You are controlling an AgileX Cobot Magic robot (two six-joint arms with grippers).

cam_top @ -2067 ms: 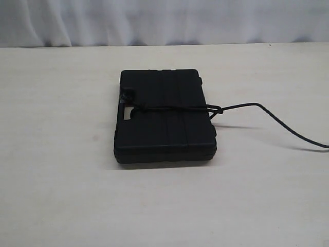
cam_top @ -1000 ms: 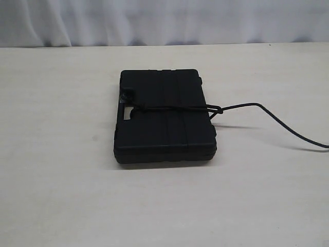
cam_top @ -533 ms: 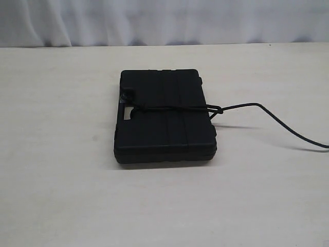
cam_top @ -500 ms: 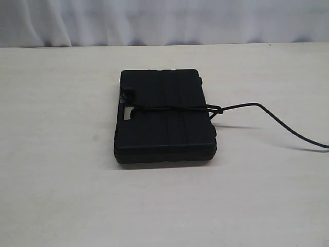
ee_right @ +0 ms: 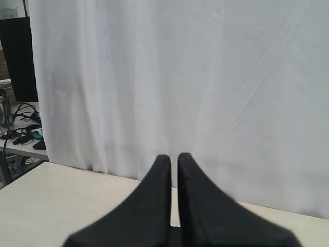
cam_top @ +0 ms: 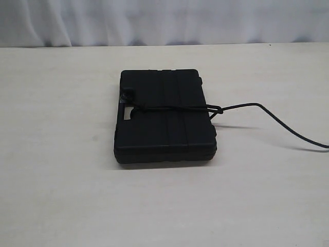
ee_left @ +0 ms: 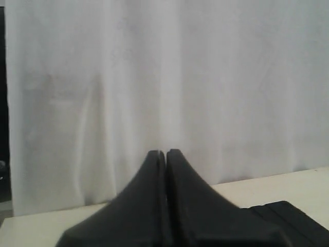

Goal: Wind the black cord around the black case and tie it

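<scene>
The desk (cam_top: 61, 195) is wide and pale. The case (cam_top: 164, 134) lies flat on it. A corner of the case shows low and close in front of the left end effector (ee_left: 165, 154). The right end effector (ee_right: 174, 158) sees only a bit of the case, so I cannot tell how far off it is.

Both end effectors are closed tight and hold nothing. They are up off the desk and point at the white curtain (ee_right: 205, 77).

The cord (cam_top: 175, 107) runs across the top of the case. It has a small knot (cam_top: 144, 107) by the handle slot (cam_top: 126, 114) and a loop (cam_top: 218, 109) at the far edge. Its free end (cam_top: 277, 121) trails away over the desk.

The tie looks done, I think, but it may be weak. These things could go wrong:

- An end effector that comes down could catch the free end. A tug there may pull the knot open or drag the case.
- The loop sits right at the edge of the case. A bump could make it slip off, and the cord would go slack.
- The cord is thin and black on a black case, so it is hard to aim at.
- Closed tips cannot grab. They would only push the cord aside.
</scene>
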